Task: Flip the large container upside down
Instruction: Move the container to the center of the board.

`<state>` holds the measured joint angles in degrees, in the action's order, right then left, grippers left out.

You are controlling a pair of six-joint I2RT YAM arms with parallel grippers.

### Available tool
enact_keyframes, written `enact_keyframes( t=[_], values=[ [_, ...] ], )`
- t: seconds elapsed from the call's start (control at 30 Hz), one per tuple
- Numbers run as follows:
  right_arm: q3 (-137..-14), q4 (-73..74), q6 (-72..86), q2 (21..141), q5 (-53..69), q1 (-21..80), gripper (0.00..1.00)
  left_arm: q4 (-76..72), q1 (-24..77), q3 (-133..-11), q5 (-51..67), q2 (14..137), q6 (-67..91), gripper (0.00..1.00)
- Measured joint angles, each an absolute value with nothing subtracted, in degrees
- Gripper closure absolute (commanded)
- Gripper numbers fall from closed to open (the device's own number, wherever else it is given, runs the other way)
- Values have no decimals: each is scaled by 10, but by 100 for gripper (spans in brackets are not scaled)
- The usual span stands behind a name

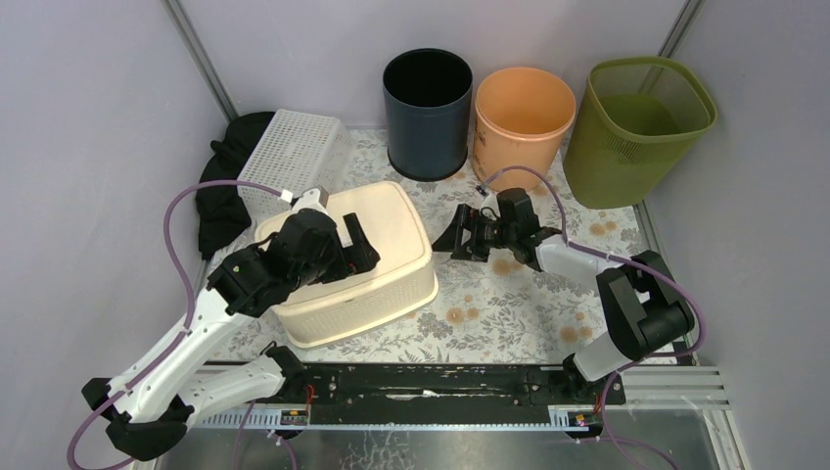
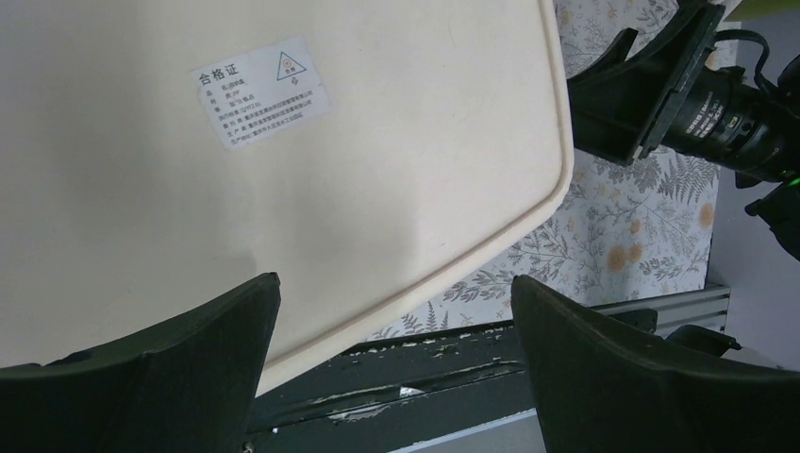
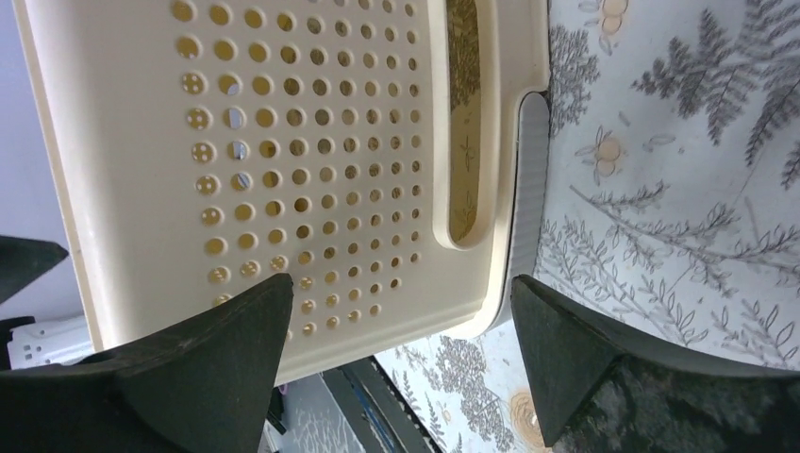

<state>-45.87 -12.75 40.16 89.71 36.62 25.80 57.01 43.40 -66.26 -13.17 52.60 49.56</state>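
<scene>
The left claw (image 1: 358,245) reaches rightward, the right claw (image 1: 452,240) leftward — both with jaws spread wide apart.

The large container (image 1: 372,235) is coloured cream, its side patterned with rows of round holes; a white label (image 2: 262,92) with dark print is borne on it. The worktop (image 1: 509,308) is printed with grey ferns and orange blossoms on white. A navy bin (image 1: 428,117), an orange bin (image 1: 522,122) and an olive-green bin (image 1: 636,132) are seen.
</scene>
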Motion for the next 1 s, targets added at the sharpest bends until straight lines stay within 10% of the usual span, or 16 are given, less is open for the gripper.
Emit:
enact_keyframes(
  t=[1.0],
  values=[
    [-381,-119,406,856,358,286,8,556,434,-607,-40,495,542,0]
  ],
)
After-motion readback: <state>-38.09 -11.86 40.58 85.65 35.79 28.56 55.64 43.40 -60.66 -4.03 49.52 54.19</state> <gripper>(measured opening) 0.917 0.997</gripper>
